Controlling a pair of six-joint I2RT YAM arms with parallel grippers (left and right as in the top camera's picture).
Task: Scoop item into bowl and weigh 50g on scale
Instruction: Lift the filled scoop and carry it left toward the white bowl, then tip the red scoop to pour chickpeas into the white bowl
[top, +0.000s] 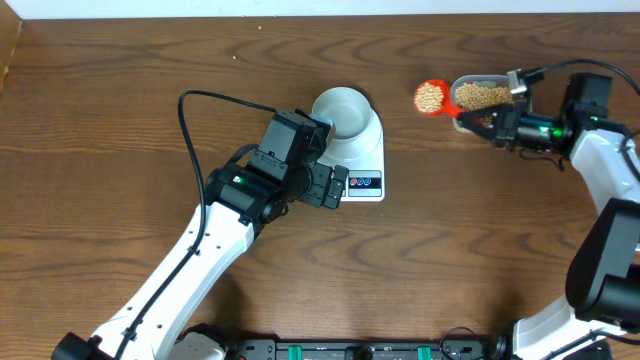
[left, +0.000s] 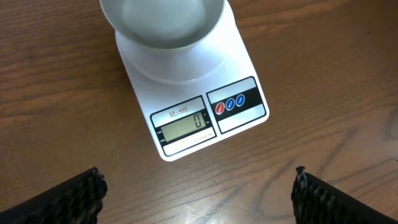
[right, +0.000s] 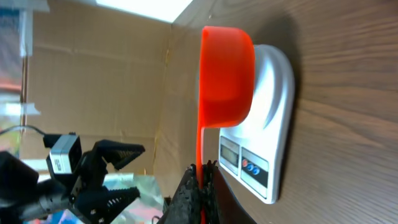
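Note:
The pale bowl (top: 341, 111) (left: 161, 22) stands empty on the white scale (top: 366, 150) (left: 193, 81), whose display (left: 185, 126) reads 0. My left gripper (top: 343, 186) (left: 199, 186) is open just in front of the scale's display end, with bare table between its fingers. My right gripper (top: 470, 115) (right: 202, 171) is shut on the handle of an orange scoop (top: 432, 96) (right: 227, 74). The scoop is filled with tan beans and hangs level to the right of the scale, beside the tub. The scale (right: 267, 143) shows beyond the scoop in the right wrist view.
A clear plastic tub (top: 480, 96) with more beans sits at the back right, just behind the right gripper. A black cable (top: 215, 98) loops over the table from the left arm. A cardboard wall (right: 106, 81) stands past the table's left side.

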